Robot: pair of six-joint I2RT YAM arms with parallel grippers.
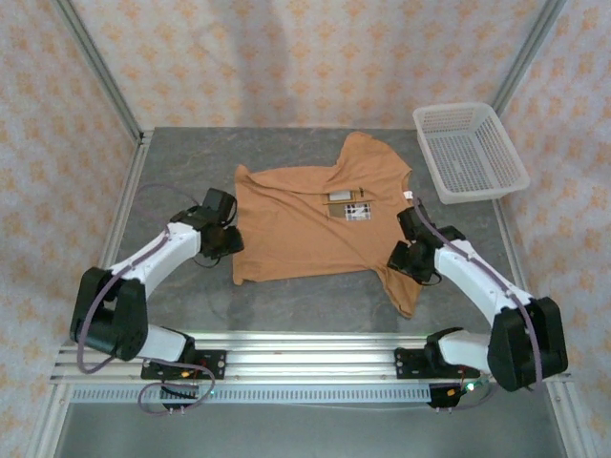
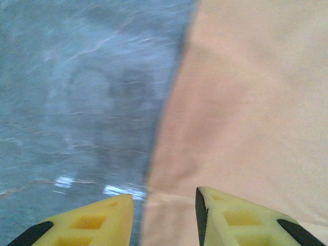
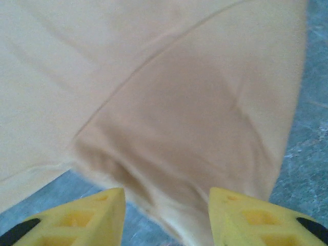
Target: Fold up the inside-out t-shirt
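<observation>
The tan inside-out t-shirt [image 1: 305, 224] lies spread flat on the grey table, with white labels [image 1: 351, 203] near its middle and one sleeve trailing toward the near right. My left gripper [image 1: 231, 242] sits low at the shirt's left edge. In the left wrist view the left gripper [image 2: 164, 215] is open, its yellow fingers [image 2: 97, 223] straddling the edge of the shirt [image 2: 246, 102]. My right gripper [image 1: 407, 256] is at the right sleeve. The right gripper [image 3: 166, 218] is open in its wrist view, with the hem of the sleeve [image 3: 205, 118] lying between the spread fingers [image 3: 251, 220].
A white mesh basket [image 1: 468, 151] stands at the back right of the table [image 1: 172, 162]. Patterned walls close in the back and sides. Bare grey table surface [image 2: 77, 102] lies left of the shirt and also shows near its front hem [image 3: 307, 164].
</observation>
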